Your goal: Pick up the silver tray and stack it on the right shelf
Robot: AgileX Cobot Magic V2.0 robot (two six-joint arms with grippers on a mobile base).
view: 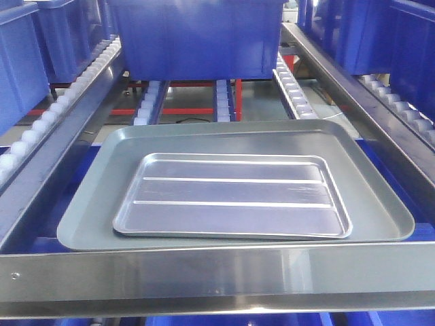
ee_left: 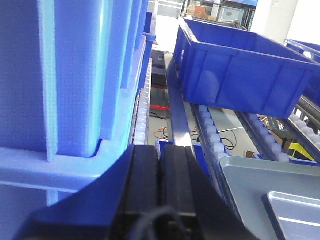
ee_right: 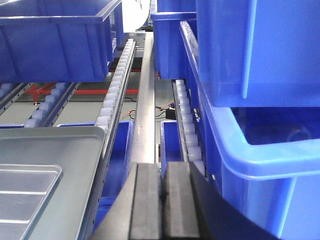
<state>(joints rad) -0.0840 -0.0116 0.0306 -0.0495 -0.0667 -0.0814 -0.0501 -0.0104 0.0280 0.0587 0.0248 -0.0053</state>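
The silver tray, shiny with two long raised ridges, lies flat inside a larger dull grey tray. Both rest on the right shelf, the rack level behind a broad steel front bar. Neither gripper shows in the front view. In the left wrist view my left gripper is shut on nothing, left of the grey tray, where a corner of the silver tray shows. My right gripper is also shut and empty, right of the grey tray and silver tray.
A big blue bin stands on the rollers just behind the trays. More blue bins crowd the left lane and the right lane, close beside each gripper. White roller rails and steel dividers separate the lanes.
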